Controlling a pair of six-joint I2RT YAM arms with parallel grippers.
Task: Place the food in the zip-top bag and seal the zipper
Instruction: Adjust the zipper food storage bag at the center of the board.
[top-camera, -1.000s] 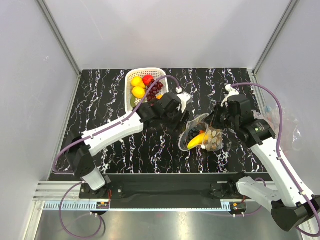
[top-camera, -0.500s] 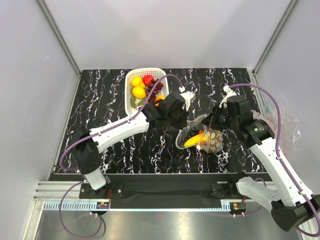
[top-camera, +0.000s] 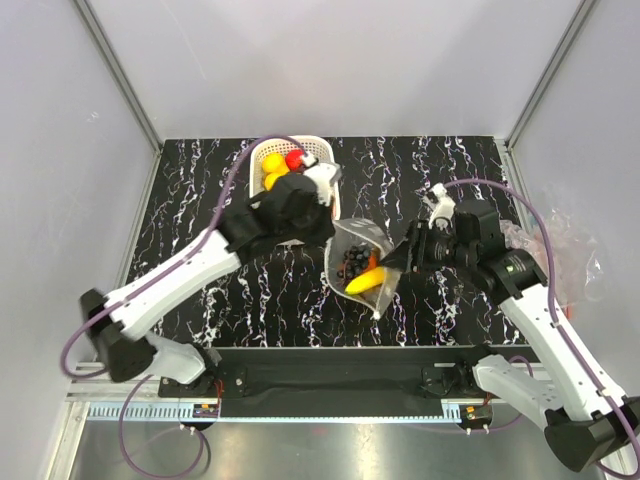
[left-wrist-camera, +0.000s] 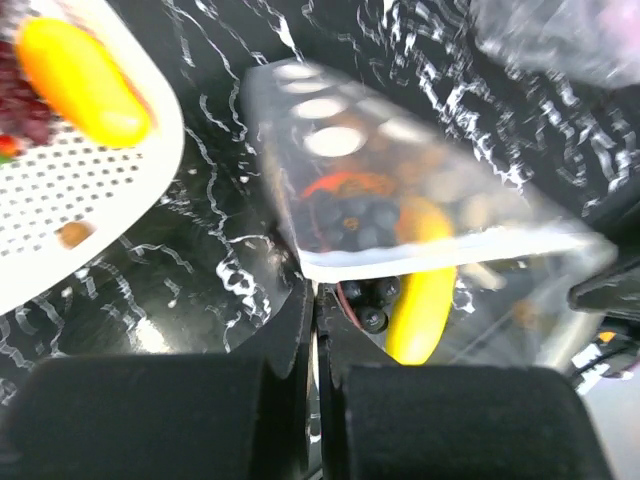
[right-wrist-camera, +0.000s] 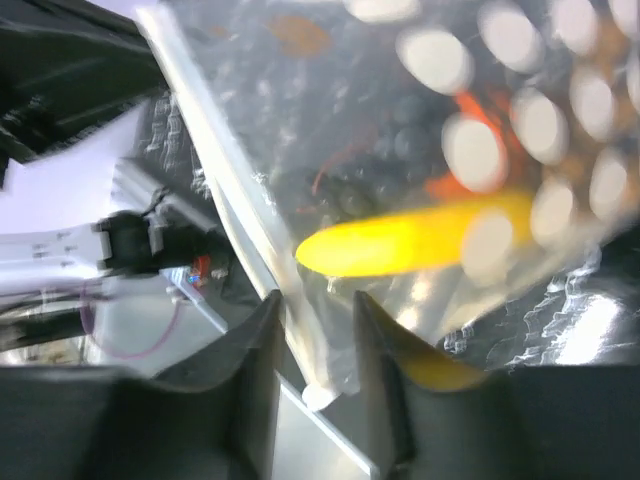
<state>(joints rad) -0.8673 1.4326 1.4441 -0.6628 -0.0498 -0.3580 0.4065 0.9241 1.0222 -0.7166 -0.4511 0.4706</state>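
The clear zip-top bag hangs tilted between my two grippers over the table's middle. Inside it lie a yellow banana, dark purple grapes and something orange. My left gripper is shut on the bag's upper left edge. My right gripper stands open at the bag's right end, and the zipper strip's corner hangs in front of its fingers without being clamped. Two yellow lemons and a red strawberry sit in the white basket.
The basket stands at the back of the black marbled table, just behind my left wrist. Crumpled clear plastic lies past the table's right edge. Grey walls close in the left, back and right sides.
My left gripper closed on the bag's edge and pulled it left. My right gripper, shut on the bag before, has opened and followed it leftward.
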